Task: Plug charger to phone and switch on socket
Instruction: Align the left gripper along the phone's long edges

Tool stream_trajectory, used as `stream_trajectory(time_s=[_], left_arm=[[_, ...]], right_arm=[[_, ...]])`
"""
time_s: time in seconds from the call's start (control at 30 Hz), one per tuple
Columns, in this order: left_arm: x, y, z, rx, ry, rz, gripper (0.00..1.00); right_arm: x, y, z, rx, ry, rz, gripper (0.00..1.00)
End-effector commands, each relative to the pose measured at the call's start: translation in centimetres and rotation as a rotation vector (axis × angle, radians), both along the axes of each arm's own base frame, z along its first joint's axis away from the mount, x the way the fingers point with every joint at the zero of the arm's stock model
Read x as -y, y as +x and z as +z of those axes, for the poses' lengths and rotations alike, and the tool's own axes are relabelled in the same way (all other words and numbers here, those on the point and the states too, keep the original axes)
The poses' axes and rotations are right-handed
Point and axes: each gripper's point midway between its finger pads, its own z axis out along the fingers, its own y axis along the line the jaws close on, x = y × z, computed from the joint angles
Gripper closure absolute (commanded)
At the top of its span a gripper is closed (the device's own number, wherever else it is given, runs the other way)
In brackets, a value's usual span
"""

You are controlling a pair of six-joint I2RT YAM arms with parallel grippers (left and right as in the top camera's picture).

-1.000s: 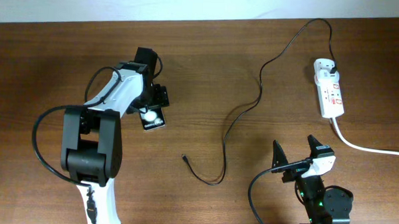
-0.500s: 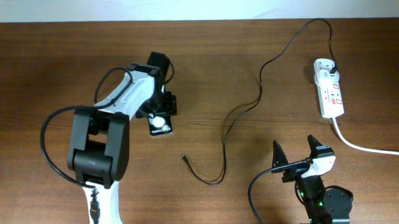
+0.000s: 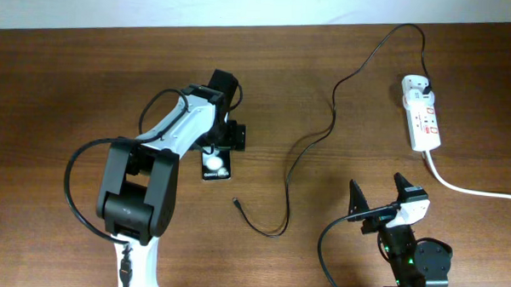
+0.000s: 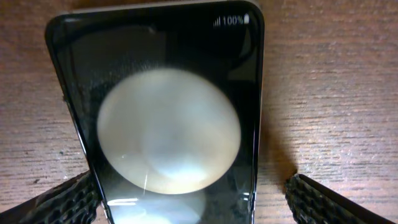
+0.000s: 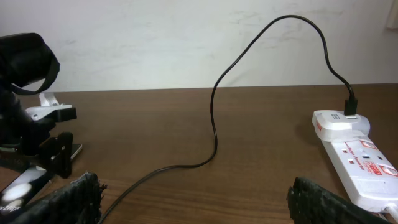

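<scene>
The left hand [image 4: 196,200] and small glossy black phone [image 3: 215,165] had slid right toward the thin black charger cable [image 5: 213,124]; its fingers [image 4: 329,202] straddled the phone, seemingly unclamped. The right hand [image 3: 378,197] gaped wide.

Tally, from overhead:
- phone [image 3: 215,166]: one
- black charger cable [image 3: 333,121]: one
- white power strip [image 3: 422,124]: one
- thick white cord [image 3: 471,188]: one
- robot arms: two, left arm [image 3: 175,132] and right arm [image 3: 405,242]
- wooden surface [image 3: 70,77]: one

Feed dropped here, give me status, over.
Left gripper open over phone; right gripper open, empty. Cable tip loose on table, not in phone. Nothing between them.
</scene>
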Motion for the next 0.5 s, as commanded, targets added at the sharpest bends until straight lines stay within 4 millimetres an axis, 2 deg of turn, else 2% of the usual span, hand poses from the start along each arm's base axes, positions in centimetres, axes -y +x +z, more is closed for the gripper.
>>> stream_trajectory(time_s=[0.0,0.47], left_arm=[[-1.36,-0.32,-2.41,-0.029,0.055,0.053,0.01],[-1.54,0.00,-2.40,-0.021,0.048,0.062,0.01]], right_arm=[[-0.13,-0.03,-0.31,-0.008,0.000,0.005,0.01],[-0.13,-0.03,-0.31,-0.008,0.000,0.005,0.01]])
